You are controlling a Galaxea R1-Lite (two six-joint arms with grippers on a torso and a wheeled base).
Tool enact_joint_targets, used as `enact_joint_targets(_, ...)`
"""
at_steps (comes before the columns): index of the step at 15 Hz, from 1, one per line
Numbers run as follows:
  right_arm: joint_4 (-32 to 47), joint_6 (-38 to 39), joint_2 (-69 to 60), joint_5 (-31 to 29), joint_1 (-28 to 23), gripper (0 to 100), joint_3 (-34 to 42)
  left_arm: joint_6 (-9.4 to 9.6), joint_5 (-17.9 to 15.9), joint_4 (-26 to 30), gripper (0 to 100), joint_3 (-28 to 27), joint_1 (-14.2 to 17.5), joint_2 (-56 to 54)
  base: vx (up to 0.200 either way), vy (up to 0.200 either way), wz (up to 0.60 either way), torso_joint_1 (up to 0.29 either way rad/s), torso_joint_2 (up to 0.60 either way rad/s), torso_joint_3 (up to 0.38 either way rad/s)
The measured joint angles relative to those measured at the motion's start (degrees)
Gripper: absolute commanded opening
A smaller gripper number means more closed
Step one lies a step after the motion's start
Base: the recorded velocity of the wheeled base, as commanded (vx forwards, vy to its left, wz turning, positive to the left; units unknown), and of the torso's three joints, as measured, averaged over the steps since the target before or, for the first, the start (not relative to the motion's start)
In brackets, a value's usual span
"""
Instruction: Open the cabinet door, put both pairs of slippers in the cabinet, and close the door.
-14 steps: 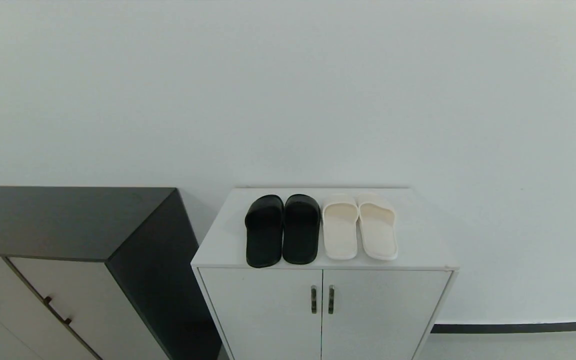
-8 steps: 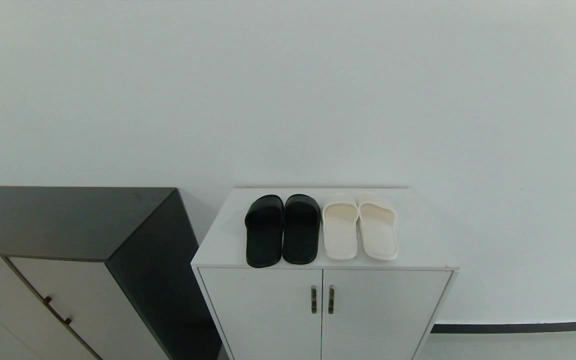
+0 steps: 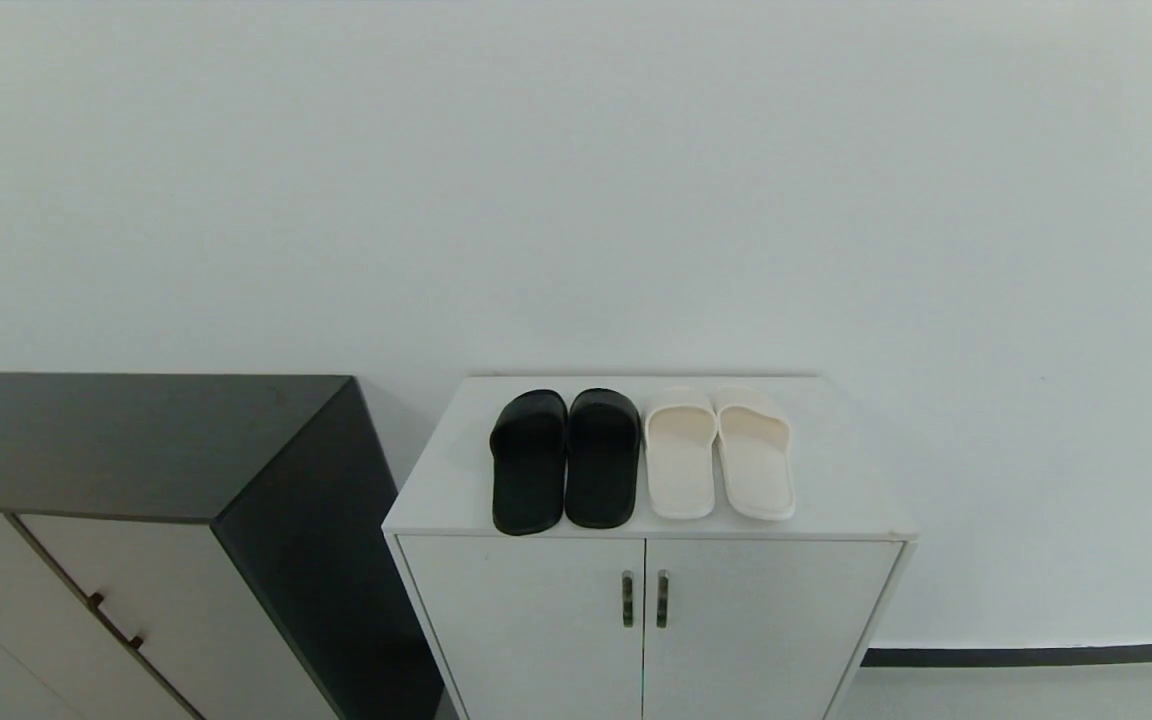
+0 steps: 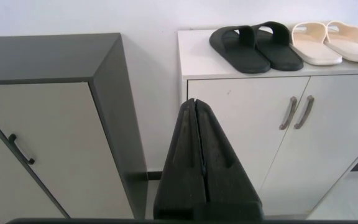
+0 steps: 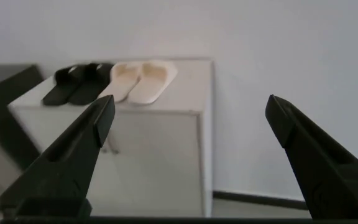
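Observation:
A white two-door cabinet (image 3: 756, 620) stands against the wall, both doors shut, with two dark handles (image 3: 644, 598) at the middle seam. On its top lie a black pair of slippers (image 3: 564, 458) and, to their right, a cream pair of slippers (image 3: 719, 451). My left gripper (image 4: 196, 104) is shut and empty, well short of the cabinet (image 4: 328, 149), in front of the gap beside it. The black slippers (image 4: 255, 47) and cream slippers (image 4: 331, 42) lie beyond it. My right gripper (image 5: 188, 112) is open and empty, far back from the cabinet (image 5: 160, 155).
A dark-topped cabinet (image 3: 126, 450) with pale door fronts stands close on the left of the white one. A plain white wall runs behind both. Pale floor (image 3: 1016, 695) with a dark baseboard lies to the right.

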Motion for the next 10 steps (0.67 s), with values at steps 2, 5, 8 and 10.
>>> enact_joint_targets(2,-0.68,0.4,8.28,6.63,0.41,100,-1.22,0.05,-0.04,0.04,0,-0.07,0.0,0.0,0.0,0.0,0.0,0.0,0.0,0.0)
enact_joint_targets(5,-5.89,0.9,22.08,10.5,6.28,100,-1.85,0.16,-0.04,0.13,0,-0.07,0.0,0.0,0.0,0.0,0.0,0.0,0.0,0.0)
enact_joint_targets(8,-16.35,5.23,36.28,4.33,19.07,100,-2.85,0.13,-0.06,0.15,0,-0.07,0.0,0.0,0.0,0.0,0.0,0.0,0.0,0.0)
enact_joint_targets(10,-25.99,9.74,47.23,-6.34,30.37,100,-4.52,0.13,-0.06,0.13,0,-0.07,0.0,0.0,0.0,0.0,0.0,0.0,0.0,0.0)
